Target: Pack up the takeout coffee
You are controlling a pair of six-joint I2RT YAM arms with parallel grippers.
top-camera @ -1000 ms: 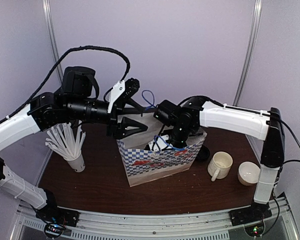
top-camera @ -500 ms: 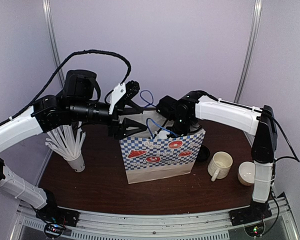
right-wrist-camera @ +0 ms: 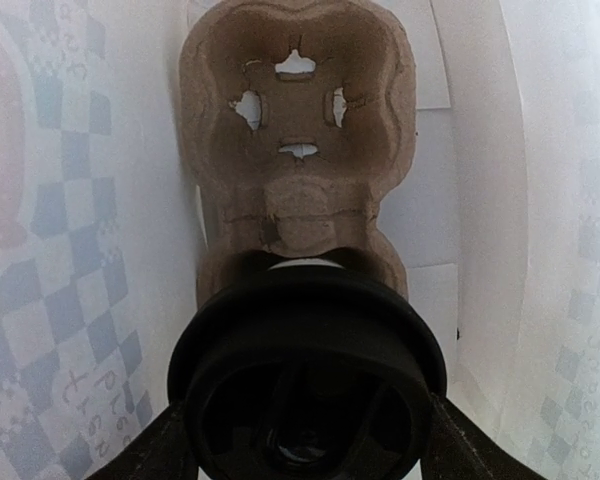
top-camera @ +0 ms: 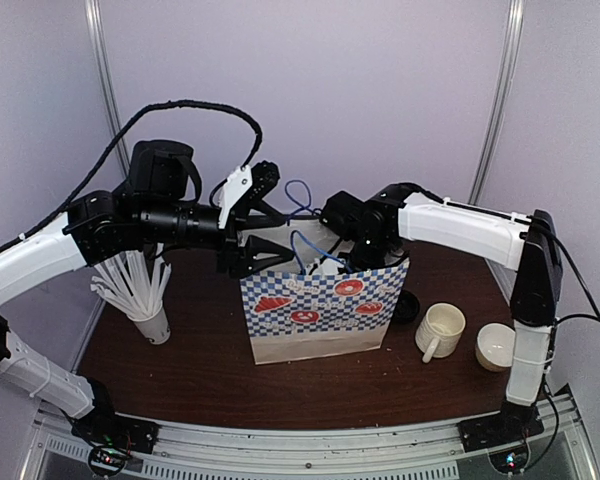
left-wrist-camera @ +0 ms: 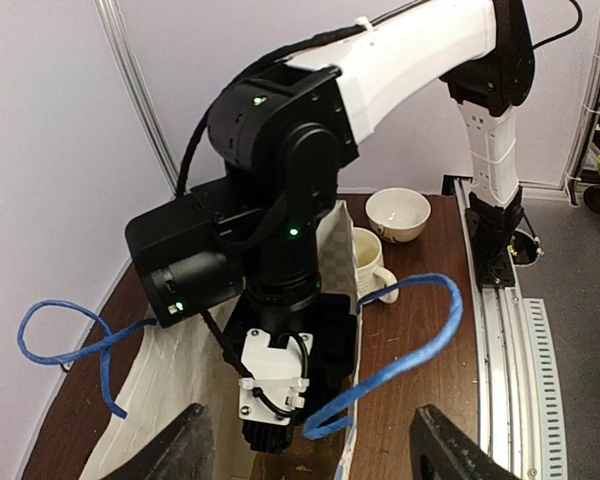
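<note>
Lowering the takeout coffee cup (right-wrist-camera: 308, 350) into the cardboard carrier (right-wrist-camera: 295, 150) inside the paper bag (top-camera: 315, 320) looks to me like the step in hand. I should keep it upright, centred over the pocket and off the bag walls. The right end effector (right-wrist-camera: 308, 445) grips the cup, black lid between its fingers, just over the carrier's near end, while the left end effector (left-wrist-camera: 320, 455) hangs spread open at the bag's mouth.

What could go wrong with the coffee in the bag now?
1. The cup with the black lid is over one end of the cardboard tray, and the other pocket is empty, so the tray might tip.
2. The right pincer reaches down into the narrow paper bag and could drag a wall and pull the bag over.
3. The blue handle loops close to that arm and might snag.
</note>
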